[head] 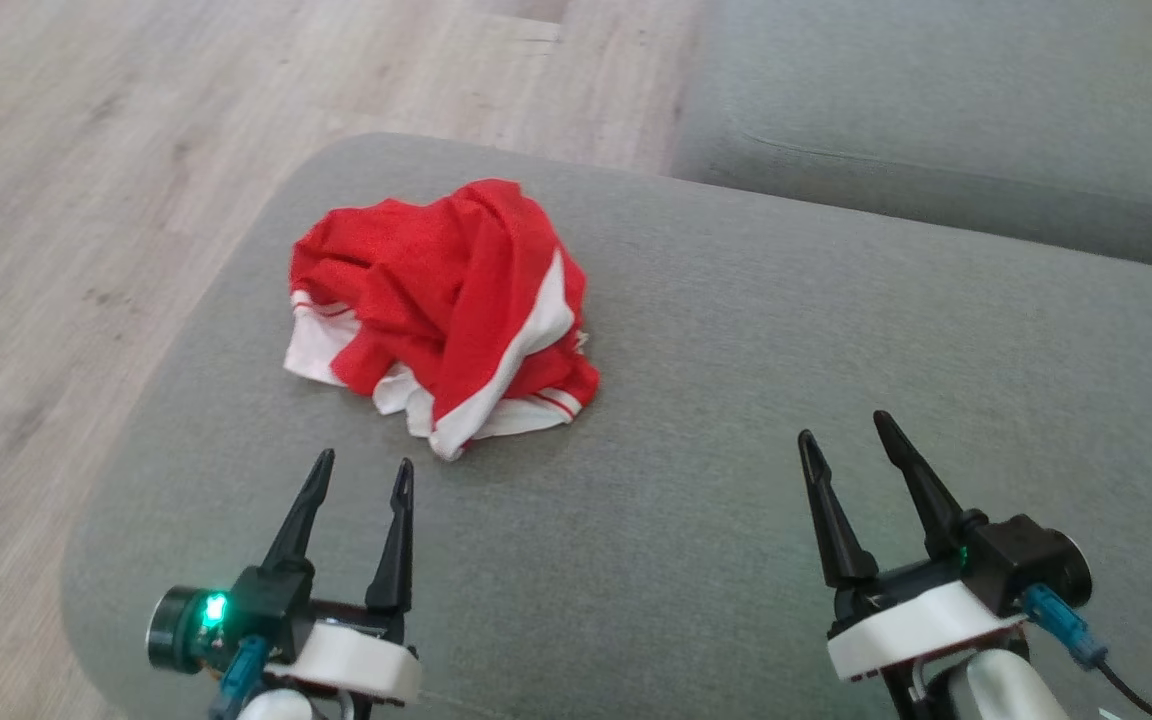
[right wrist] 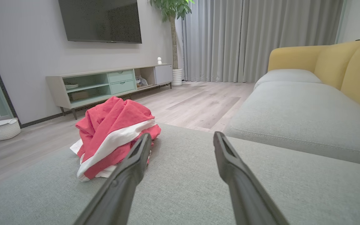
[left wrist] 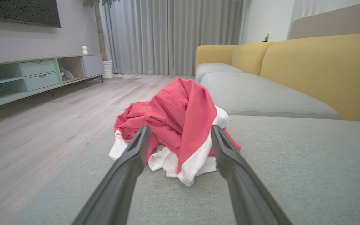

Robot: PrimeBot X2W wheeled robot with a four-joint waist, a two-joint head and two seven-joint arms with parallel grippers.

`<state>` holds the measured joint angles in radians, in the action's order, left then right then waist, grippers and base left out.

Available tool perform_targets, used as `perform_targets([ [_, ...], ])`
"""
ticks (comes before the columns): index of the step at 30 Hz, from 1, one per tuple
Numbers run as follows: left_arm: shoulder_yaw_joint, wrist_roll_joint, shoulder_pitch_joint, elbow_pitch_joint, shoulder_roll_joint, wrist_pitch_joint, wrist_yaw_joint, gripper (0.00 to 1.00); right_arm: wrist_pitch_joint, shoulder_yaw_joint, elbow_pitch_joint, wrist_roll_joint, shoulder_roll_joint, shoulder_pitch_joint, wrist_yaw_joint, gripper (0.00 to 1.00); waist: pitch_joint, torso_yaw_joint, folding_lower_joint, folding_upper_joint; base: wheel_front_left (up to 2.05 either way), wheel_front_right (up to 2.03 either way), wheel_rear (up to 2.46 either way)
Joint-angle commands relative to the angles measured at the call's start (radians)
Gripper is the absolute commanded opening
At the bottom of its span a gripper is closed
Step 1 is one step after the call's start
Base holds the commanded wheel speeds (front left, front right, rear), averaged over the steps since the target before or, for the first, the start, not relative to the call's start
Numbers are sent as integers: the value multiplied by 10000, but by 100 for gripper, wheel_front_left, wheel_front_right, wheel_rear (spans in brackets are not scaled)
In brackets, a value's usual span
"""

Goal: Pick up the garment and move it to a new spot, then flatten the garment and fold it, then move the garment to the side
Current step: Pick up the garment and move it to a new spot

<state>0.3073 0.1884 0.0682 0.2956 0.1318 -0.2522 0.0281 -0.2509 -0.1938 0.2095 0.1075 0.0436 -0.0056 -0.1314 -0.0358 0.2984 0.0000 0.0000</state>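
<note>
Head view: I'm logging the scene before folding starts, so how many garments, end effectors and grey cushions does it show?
Red and white garment: 1
End effectors: 2, left end effector and right end effector, both open
Grey cushions: 2, near cushion under the garment and far cushion
Total: 5

A crumpled red garment [head: 446, 310] sits at 12 o'clock just ahead of the left end effector [head: 365, 460], the one obstacle on the grey cushion [head: 736, 330]. From its 3 o'clock side to the right end effector [head: 843, 426] the cushion lies open; a second cushion [head: 936, 100] borders at 1 o'clock.
</note>
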Motion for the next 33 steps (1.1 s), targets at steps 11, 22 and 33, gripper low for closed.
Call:
perform_targets([
  [11, -619, -189, 228, -357, -38, -95, -110, 100, -109, -443, -401, 111, 66, -99, 7, 100, 27, 420, 0, 0, 0, 0, 0],
  [22, -222, -619, 2507, 22, 668, 512, -1049, 100, -109, -87, -601, -122, 66, -569, 7, 100, 1064, -457, 0, 0, 0, 0, 0],
  [33, 1877, 1654, 7195, 1453, 2841, 4426, -1583, 100, -109, -168, -771, -122, 66, -1305, 7, 100, 2531, -1808, 0, 0, 0, 0, 0],
])
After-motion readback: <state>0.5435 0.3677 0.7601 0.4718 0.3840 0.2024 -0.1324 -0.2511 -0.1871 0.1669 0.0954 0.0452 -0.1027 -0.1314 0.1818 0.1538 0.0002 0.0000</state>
